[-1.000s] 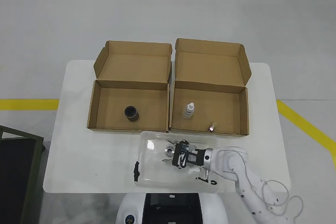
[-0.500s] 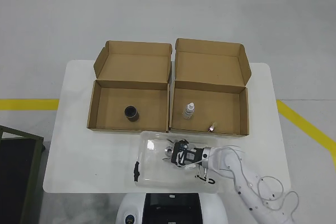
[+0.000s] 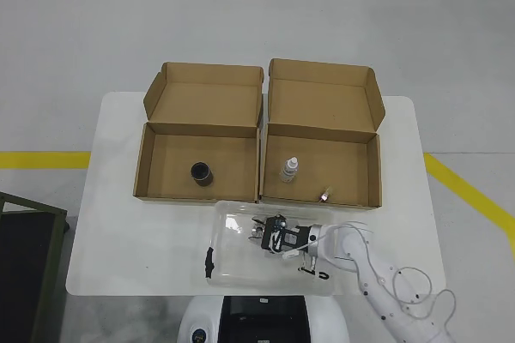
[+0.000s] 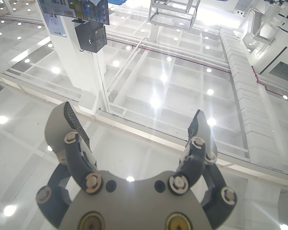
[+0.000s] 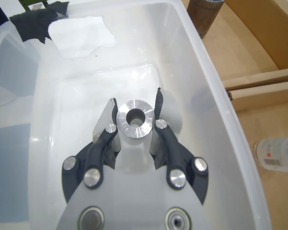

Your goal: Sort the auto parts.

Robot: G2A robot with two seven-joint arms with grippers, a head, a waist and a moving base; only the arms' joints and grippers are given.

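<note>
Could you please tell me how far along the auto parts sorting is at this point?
Done: a dark cylindrical sleeve stands in one cardboard box, and a small bottle and a tiny part sit in the other box. In hand: the right gripper is closed on a metal ring inside the clear plastic bin. Left: lifting the ring out and boxing it. The left gripper is open, holding nothing.
</note>
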